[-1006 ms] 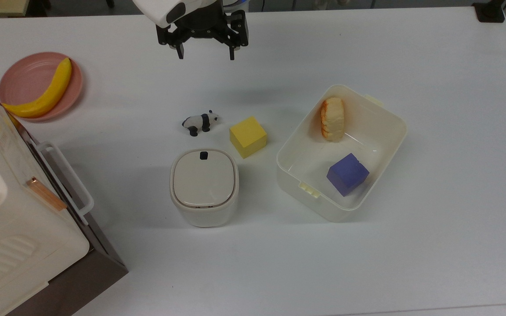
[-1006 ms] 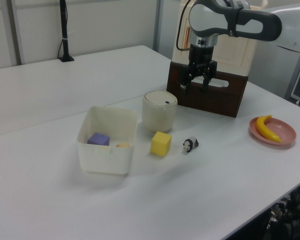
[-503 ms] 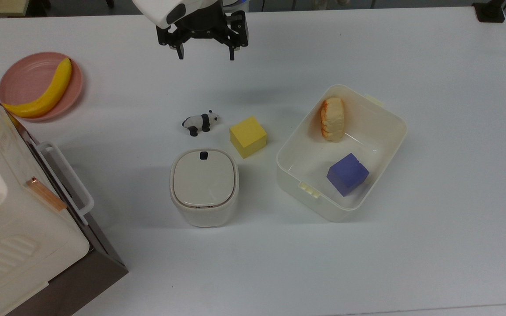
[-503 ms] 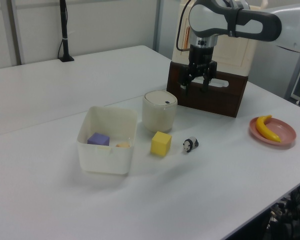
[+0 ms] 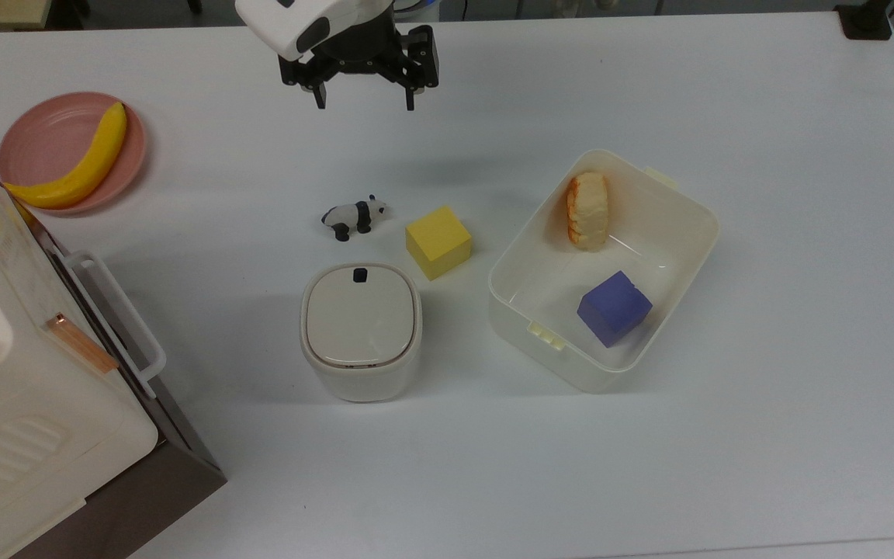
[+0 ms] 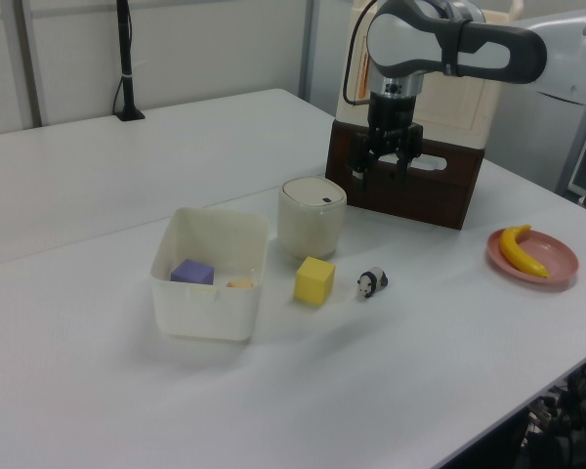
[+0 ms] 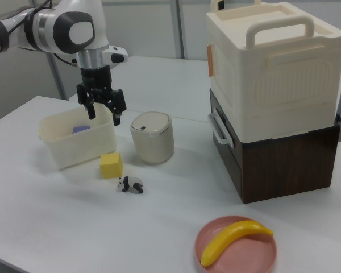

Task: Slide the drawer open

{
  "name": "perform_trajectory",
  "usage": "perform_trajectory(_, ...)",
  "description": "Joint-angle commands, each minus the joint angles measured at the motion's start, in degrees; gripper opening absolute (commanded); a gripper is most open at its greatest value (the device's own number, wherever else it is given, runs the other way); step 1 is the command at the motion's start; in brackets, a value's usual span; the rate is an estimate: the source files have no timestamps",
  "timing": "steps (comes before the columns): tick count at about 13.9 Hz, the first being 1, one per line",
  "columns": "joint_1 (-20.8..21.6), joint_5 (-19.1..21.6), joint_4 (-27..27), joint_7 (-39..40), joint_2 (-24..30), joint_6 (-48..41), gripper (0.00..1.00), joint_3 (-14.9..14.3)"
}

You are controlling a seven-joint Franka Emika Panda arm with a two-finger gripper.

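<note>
Between me and the dark brown wooden drawer [image 7: 224,149] with its white loop handle [image 5: 117,318] sit a cream lidded square container [image 5: 360,330], a small panda figurine [image 5: 352,217] and a yellow foam cube [image 5: 438,241]. A white plastic tub [image 5: 672,272] holds a purple cube [image 5: 614,307] and a piece of bread [image 5: 587,210]. A yellow banana [image 5: 74,163] lies on a pink plate [image 5: 36,132]. The drawer sits shut at the top view's lower left, under a cream plastic box [image 7: 273,74]. My black two-finger gripper [image 5: 364,99] hangs above the white table [image 5: 726,93], pointing down, fingers spread wide and holding nothing, well apart from the handle.
</note>
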State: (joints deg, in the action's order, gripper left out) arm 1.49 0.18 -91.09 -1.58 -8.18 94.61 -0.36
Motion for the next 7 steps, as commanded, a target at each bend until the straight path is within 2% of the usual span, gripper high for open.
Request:
perform_trajectory(1,-0.3,-0.9,-2.0,1.1,1.2,0.0,1.0,0.5)
perform_trajectory(7,-0.3,-0.9,-2.6,1.1,1.1,0.7,1.0,0.9)
